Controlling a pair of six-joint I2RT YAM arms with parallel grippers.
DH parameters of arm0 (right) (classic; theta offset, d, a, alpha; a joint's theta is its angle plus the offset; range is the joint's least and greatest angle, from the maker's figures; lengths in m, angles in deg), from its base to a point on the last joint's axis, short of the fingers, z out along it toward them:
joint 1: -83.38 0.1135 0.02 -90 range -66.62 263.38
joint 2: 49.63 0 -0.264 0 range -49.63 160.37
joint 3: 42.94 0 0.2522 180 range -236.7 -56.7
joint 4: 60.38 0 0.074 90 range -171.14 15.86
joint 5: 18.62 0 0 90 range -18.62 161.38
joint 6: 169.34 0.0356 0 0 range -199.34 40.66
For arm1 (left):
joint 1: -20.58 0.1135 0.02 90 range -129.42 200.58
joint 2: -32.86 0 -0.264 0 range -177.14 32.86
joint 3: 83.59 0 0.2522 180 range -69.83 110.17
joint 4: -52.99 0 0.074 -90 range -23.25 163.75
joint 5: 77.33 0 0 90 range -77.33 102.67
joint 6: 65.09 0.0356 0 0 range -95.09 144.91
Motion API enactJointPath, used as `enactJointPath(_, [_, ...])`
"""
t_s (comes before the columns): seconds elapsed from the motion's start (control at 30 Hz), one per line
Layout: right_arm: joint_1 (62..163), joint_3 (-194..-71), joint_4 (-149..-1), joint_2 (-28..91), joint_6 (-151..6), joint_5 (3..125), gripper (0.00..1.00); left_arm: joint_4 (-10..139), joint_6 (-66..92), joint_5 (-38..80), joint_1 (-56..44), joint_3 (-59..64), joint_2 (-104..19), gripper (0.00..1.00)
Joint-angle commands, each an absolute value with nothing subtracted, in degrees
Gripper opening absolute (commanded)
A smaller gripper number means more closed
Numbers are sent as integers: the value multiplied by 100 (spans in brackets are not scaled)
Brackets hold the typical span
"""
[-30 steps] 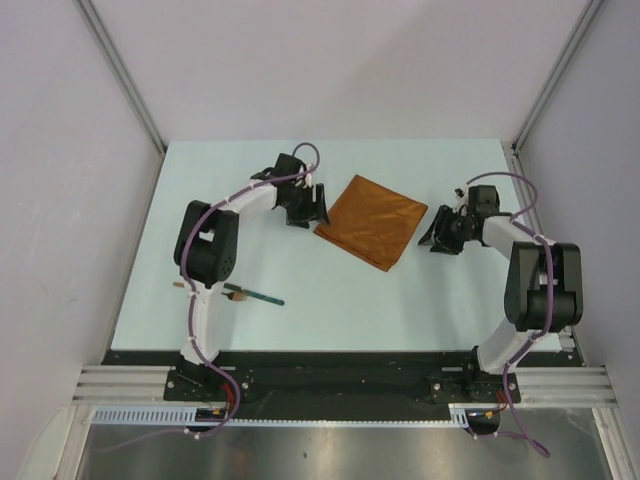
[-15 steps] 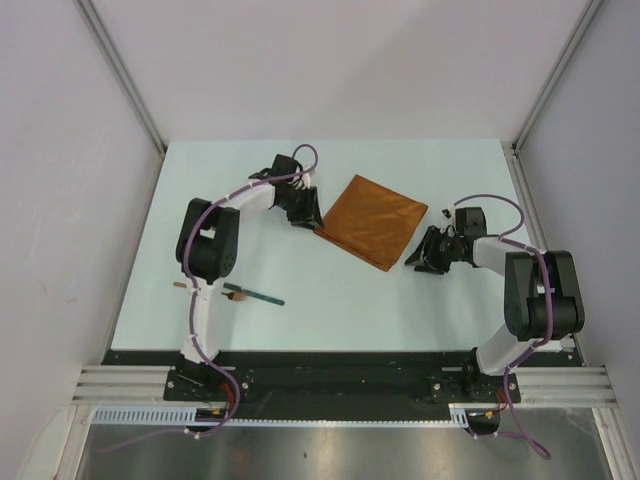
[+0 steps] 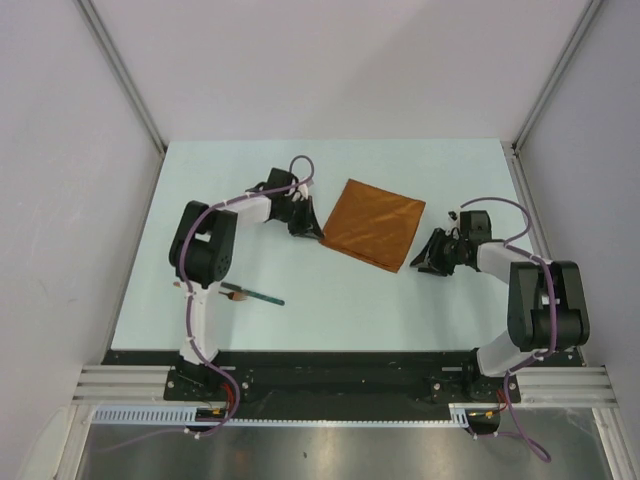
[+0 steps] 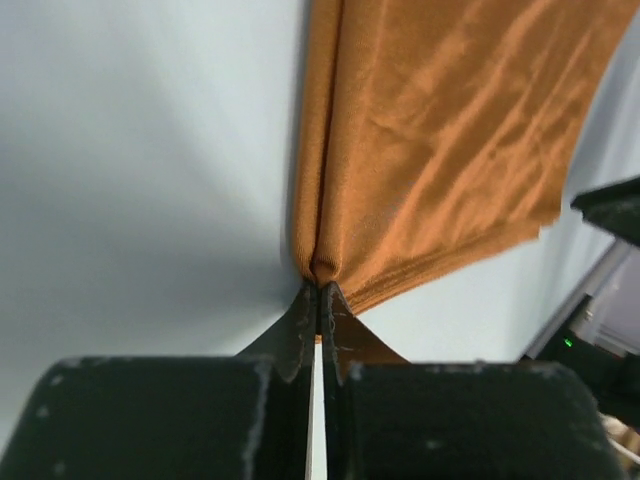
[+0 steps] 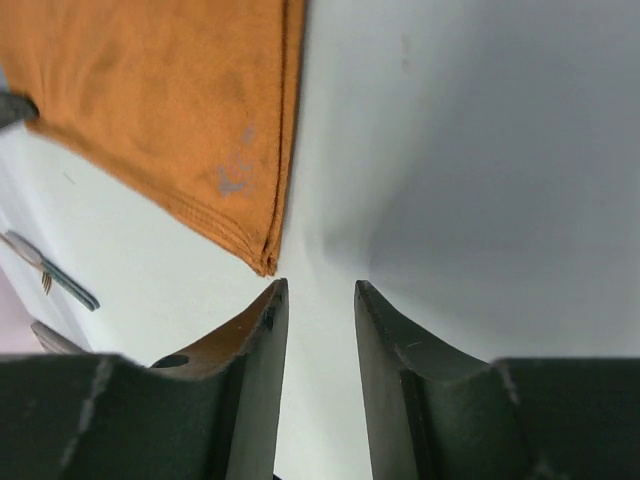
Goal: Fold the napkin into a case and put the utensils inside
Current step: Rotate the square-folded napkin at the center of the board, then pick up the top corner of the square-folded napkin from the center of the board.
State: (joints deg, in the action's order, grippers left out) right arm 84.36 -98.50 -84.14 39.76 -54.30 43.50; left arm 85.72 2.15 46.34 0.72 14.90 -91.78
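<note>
The rust-orange napkin [image 3: 372, 224] lies folded in layers on the pale table, tilted like a diamond. My left gripper [image 3: 316, 231] is shut on its left corner; the left wrist view shows the cloth [image 4: 450, 130] bunched between the closed tips of that gripper [image 4: 323, 286]. My right gripper [image 3: 417, 263] sits low beside the napkin's near right corner. In the right wrist view its jaws [image 5: 320, 288] stand apart with only bare table between them, and the layered corner [image 5: 262, 255] lies just ahead of the left fingertip. The utensils, one teal-handled [image 3: 262, 296], lie near the left arm.
A small brown-ended wooden piece [image 3: 180, 285] lies by the left arm's base link. Cutlery also shows at the left edge of the right wrist view, a fork [image 5: 50, 276] among it. White walls enclose the table [image 3: 440, 310] on three sides.
My left gripper has closed on the napkin's left corner and shifted it slightly. My right gripper has dropped toward the near right corner, its jaws narrowing.
</note>
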Motion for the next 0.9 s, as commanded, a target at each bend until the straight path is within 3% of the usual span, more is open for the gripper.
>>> enactJointPath(0.0, [8382, -9713, -8776, 3458, -5174, 4975, 38, 7585, -1011, 4565, -593, -183, -8206, 0])
enactJointPath(0.17, [8198, -9432, -9382, 2739, -5200, 5450, 44, 4925, -3209, 4010, -1456, -2583, -7288, 0])
enactJointPath(0.27, [8215, -9432, -9830, 2456, -5454, 5810, 43, 4191, -4169, 3878, -2150, -3044, -7296, 0])
enactJointPath(0.37, [8233, -9441, -9946, 2140, -5587, 5891, 42, 3952, -4522, 3580, -2687, -3246, -7200, 0])
enactJointPath(0.87, [8708, -9810, -9709, 2824, -5728, 6163, 41, 4724, -3933, 3262, -2714, -3309, -6646, 0])
